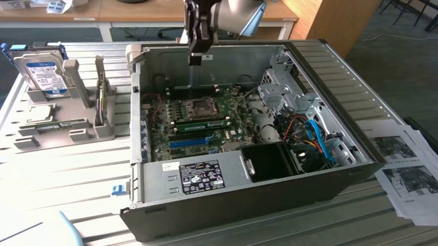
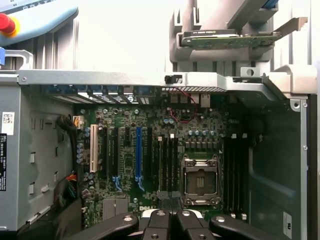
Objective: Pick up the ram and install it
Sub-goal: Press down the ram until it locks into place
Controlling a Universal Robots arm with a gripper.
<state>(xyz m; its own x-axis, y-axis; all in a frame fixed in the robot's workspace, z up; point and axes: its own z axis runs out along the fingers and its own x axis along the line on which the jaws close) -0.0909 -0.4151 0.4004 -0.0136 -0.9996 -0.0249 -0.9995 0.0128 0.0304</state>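
The ram (image 1: pixel 202 124) is a thin green stick lying along a slot on the motherboard, just in front of the CPU socket (image 1: pixel 202 106) inside the open computer case (image 1: pixel 239 205). My gripper (image 1: pixel 197 57) hangs well above the board, over the case's back wall and clear of the ram. In the wrist view the black fingers (image 2: pixel 159 220) are pressed together with nothing between them, so the gripper (image 2: pixel 170 216) is shut and holds nothing. It looks straight down at the CPU socket (image 2: pixel 200 180) and the dark memory slots beside it.
A grey rack (image 1: pixel 61 128) at the exterior view's left holds a blue-labelled hard drive (image 1: pixel 42 74) and an upright card (image 1: pixel 101 105). A bright blue slot (image 1: pixel 188 142), cables and a black fan shroud (image 1: pixel 270 161) crowd the case. Printed sheets (image 1: pixel 411 169) lie at the right.
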